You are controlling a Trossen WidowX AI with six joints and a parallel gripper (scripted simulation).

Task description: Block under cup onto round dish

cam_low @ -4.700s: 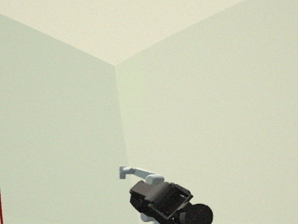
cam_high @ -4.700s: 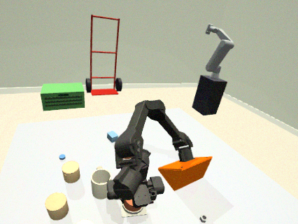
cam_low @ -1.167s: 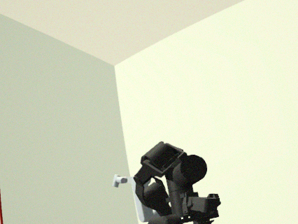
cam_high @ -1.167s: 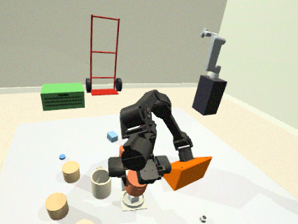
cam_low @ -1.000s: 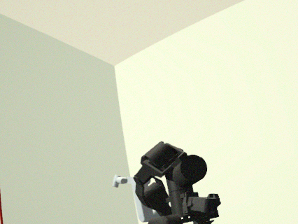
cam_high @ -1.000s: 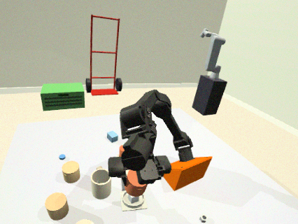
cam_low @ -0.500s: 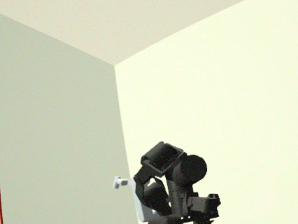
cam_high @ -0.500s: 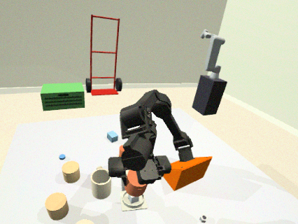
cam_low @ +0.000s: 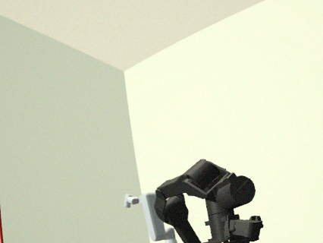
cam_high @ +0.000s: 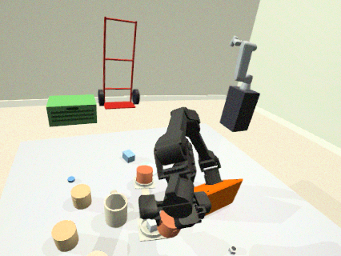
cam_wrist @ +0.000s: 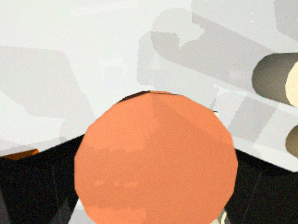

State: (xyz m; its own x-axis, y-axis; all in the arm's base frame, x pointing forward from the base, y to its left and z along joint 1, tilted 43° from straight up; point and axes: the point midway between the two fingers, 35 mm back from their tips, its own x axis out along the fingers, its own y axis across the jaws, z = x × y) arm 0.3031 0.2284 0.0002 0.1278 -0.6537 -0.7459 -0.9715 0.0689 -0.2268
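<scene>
My gripper is shut on an orange cup and holds it lifted, just right of the near end of the small balance. A small pale block sits uncovered on that near end, beside the held cup. The second orange cup stands upright on the far end of the balance. A small blue round dish lies on the table at the left. In the wrist view the cup fills the middle and hides the block and the balance.
A hollow beige cylinder stands left of the balance. Tan cylinders stand further left. A blue cube lies behind the far cup. An orange wedge lies to the right. A green crate and a red hand truck stand at the back.
</scene>
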